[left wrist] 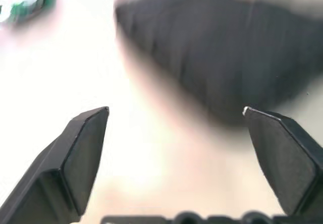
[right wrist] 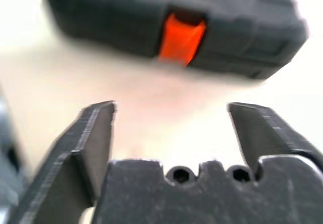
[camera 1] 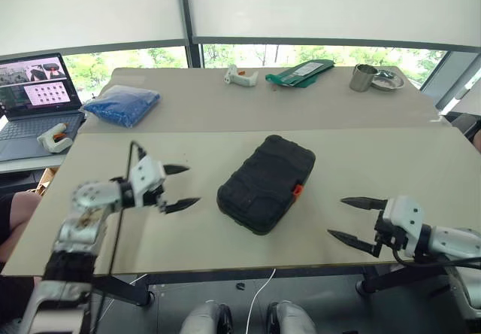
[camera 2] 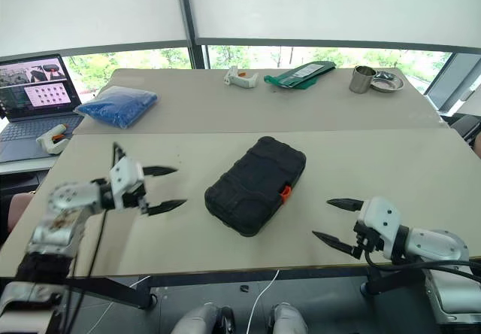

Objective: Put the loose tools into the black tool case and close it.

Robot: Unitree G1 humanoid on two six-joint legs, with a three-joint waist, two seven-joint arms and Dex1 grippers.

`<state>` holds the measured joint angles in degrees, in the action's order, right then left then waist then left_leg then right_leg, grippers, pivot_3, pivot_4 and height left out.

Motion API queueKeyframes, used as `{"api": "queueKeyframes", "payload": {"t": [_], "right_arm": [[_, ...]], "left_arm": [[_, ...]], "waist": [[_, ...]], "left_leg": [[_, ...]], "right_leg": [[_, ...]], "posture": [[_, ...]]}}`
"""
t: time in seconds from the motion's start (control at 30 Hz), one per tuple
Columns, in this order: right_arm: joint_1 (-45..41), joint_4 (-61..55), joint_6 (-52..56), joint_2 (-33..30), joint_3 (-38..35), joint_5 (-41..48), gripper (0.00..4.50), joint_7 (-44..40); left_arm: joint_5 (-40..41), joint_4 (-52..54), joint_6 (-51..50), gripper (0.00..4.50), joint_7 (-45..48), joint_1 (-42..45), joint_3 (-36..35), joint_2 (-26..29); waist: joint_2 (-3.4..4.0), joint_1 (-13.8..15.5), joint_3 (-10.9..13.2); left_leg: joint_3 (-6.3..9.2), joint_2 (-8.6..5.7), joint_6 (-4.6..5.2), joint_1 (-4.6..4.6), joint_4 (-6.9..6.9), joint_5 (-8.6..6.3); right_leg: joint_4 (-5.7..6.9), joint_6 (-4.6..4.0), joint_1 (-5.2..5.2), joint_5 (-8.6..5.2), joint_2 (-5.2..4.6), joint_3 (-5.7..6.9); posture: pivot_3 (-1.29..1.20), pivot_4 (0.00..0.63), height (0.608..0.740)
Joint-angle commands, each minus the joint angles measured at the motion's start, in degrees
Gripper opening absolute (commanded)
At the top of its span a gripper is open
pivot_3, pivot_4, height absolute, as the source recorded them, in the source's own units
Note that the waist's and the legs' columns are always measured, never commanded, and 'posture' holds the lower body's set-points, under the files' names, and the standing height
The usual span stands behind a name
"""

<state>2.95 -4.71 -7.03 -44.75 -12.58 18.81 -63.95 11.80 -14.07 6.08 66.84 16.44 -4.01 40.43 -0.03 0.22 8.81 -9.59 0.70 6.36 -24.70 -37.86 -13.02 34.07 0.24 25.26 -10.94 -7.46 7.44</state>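
The left hand (camera 1: 179, 186) hangs open and empty over the desk (camera 1: 376, 161), the shut black tool case (camera 1: 266, 183) lies near the middle with its orange latch (camera 1: 297, 191) facing the right hand (camera 1: 352, 218), likewise open and empty.

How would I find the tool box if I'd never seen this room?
Look at the near beige table, right in its middle between the robot's two arms. There lies a closed black moulded-plastic tool case, rounded and bumpy. Its small orange latch marks it; the blue bag lies farther back.
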Motion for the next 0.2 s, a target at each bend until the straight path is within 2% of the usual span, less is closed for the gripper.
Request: {"api": "queueKeyframes", "payload": {"t": [0.03,0.07,0.2], "right_arm": [[-0.88,5.55,-6.63,-3.3,-0.39,-1.15,4.25,-4.91],[-2.14,7.02,-6.5,-2.56,-0.82,-0.24,4.38,-4.11],[-5.68,11.33,-8.87,-2.03,-0.92,-0.2,4.38,-3.43]], "left_arm": [[0.15,-0.17,4.85,4.5,-0.71,-3.87,-3.51,2.83],[0.32,0.32,5.33,4.5,-0.72,-5.13,-3.85,3.31],[1.66,1.9,4.92,4.5,-1.2,-7.63,-5.06,3.98]], "waist": [[-0.03,0.48,0.06],[-0.07,0.67,0.08],[-0.08,0.95,0.12]], "left_leg": [[-0.01,-0.01,0.16,0.0,0.0,-0.1],[-0.01,-0.02,0.23,0.0,-0.01,-0.14],[-0.02,-0.02,-0.1,0.0,-0.01,0.06]], "right_leg": [[-0.02,0.05,0.0,0.03,-0.04,-0.02],[-0.03,0.07,0.0,0.04,-0.07,-0.02],[-0.03,0.07,0.0,0.06,-0.13,-0.04]], "posture": [[0.0,0.15,0.74],[0.0,0.15,0.74],[0.0,0.15,0.74]]}}
